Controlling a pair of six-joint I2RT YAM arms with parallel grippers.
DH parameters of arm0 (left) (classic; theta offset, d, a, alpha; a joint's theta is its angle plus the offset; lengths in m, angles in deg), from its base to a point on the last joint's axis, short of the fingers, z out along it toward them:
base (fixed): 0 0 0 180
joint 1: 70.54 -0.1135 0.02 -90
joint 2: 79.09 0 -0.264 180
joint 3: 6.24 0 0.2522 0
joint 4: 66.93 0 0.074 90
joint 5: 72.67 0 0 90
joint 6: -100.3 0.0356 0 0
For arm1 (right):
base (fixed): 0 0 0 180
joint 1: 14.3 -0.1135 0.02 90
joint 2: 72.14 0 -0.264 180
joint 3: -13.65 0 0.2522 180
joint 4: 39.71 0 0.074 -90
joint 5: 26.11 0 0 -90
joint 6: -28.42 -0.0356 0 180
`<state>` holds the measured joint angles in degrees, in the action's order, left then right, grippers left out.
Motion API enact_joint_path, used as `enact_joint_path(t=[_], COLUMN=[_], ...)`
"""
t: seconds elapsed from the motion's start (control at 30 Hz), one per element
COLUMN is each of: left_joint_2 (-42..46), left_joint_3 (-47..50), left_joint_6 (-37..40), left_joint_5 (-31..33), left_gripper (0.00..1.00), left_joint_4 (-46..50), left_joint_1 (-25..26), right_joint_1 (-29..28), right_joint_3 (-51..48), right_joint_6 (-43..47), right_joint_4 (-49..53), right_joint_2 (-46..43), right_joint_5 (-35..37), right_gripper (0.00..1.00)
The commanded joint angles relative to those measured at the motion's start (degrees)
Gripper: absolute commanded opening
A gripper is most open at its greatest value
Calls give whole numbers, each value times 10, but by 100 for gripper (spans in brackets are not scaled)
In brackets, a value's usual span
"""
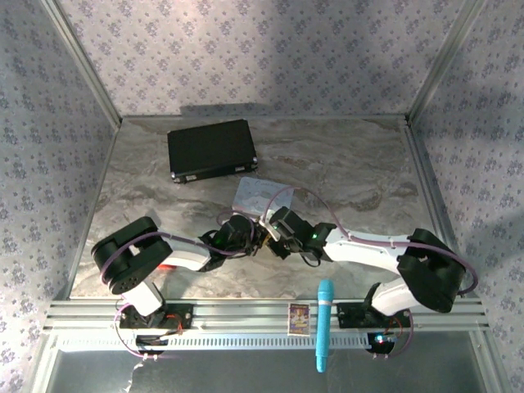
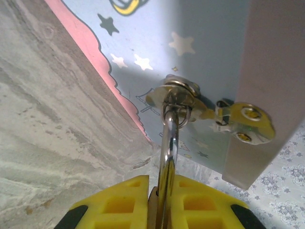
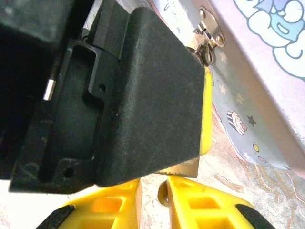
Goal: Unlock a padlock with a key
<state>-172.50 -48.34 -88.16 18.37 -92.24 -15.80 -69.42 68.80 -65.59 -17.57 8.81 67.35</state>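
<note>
Top external: the left gripper [image 1: 255,233] and the right gripper [image 1: 275,229] are seen brought nose to nose at mid-table, just at the near edge of a pastel tin [image 1: 258,195]. A black case [image 1: 213,150] is laid flat further back on the marbled table [image 1: 352,172]. A blue tube [image 1: 325,323] and a small card [image 1: 299,318] are set on the rail between the arm bases. From this height the state of neither pincer can be told

Left wrist: the padlock [image 2: 167,143] is found clamped between the yellow fingers [image 2: 119,205]. Its brass body is sunk in the narrow slot between them, and its silvery shackle is run upward and threaded through the metal loop [image 2: 174,95] on the tin's blue starred side. A bright latch plate [image 2: 245,124] is fixed just to the right of that loop

Right wrist: the black housing of the left gripper is pressed close in front of the lens, with a patch of brass exposed just under it. The right fingers [image 3: 200,205] are drawn near together with a slim gap left; whether anything is pinched there cannot be told
</note>
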Motion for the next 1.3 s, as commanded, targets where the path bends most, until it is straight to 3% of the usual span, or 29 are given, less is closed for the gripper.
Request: enact_joint_path(t=[0.0, 0.37, 0.6, 0.73, 0.93, 1.07, 1.27], left_joint_2=[7, 16, 16, 16, 14, 11, 11], left_joint_3=[9, 3, 0, 1, 1, -1, -3], left_joint_6=[-8, -4, -5, -6, -9, -9, -10], left_joint_5=[-26, -27, -31, -31, -34, -35, -38], left_gripper=[0, 0, 0, 0, 0, 0, 0], left_joint_4=[27, 39, 40, 37, 35, 33, 35], left_joint_1=[2, 2, 5, 5, 5, 5, 5], right_joint_1=[6, 10, 21, 39, 51, 39, 33], right_joint_3=[-17, -31, -27, -38, -56, -60, -51], right_joint_6=[17, 31, 43, 39, 28, 41, 56], right_joint_4=[3, -26, -46, -56, -63, -50, -52], right_joint_2=[-21, -30, -13, -22, -37, -35, -17], right_joint_5=[-12, -19, -34, -56, -99, -71, -34], right_gripper=[25, 24, 12, 10, 12, 18, 17])
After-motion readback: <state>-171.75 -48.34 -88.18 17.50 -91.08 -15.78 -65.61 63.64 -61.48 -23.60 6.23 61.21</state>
